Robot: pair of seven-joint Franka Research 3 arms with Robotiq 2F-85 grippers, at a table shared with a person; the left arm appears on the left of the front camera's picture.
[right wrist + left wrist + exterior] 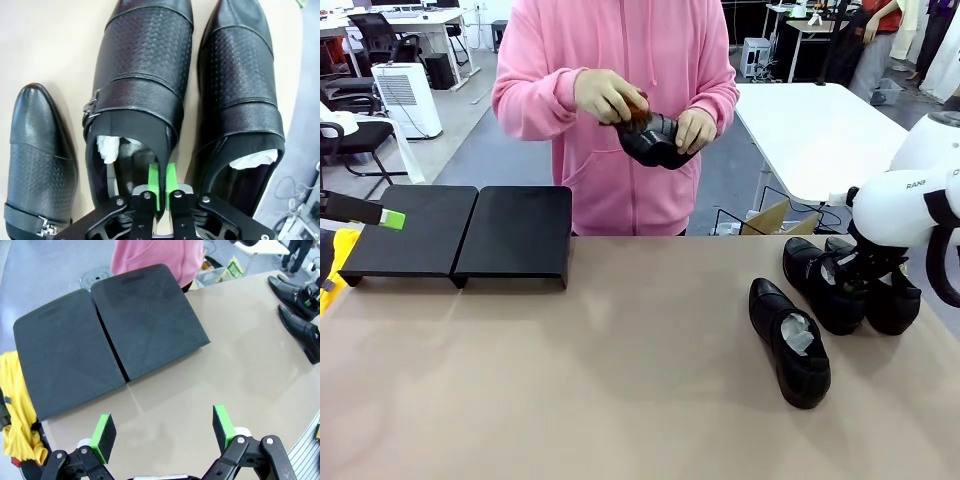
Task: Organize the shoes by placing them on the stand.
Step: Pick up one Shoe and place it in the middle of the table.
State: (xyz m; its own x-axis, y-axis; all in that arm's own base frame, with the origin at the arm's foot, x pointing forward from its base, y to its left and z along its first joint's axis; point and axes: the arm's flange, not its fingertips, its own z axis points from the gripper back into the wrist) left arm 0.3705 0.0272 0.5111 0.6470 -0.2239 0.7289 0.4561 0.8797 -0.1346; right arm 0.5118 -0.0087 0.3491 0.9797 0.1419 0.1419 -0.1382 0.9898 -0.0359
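The robot's right gripper (162, 187) clamps the side wall of a black buckled dress shoe (145, 75). Its green pads are pressed together on the leather rim of the opening, beside the crumpled white paper (107, 147) stuffed inside. The hold looks chosen to lift the shoe by its stiff collar without marking the glossy toe. That shoe stands on the tan table (620, 380) between two others: a neighbouring shoe (240, 75) just beside it toward the table's right edge, and a third shoe (790, 340) nearer the middle. Across the table a person (620, 100) in a pink hoodie holds the fourth shoe (655, 140) at chest height and works it with a small brown brush (636, 104). The stand (110, 340), a low black platform in two panels, sits at the table's far left, well apart from the shoes and bare. The left gripper (163, 429) hovers near its front edge, jaws wide apart and holding nothing, seemingly posted to wait. No shoe has yet reached the stand.
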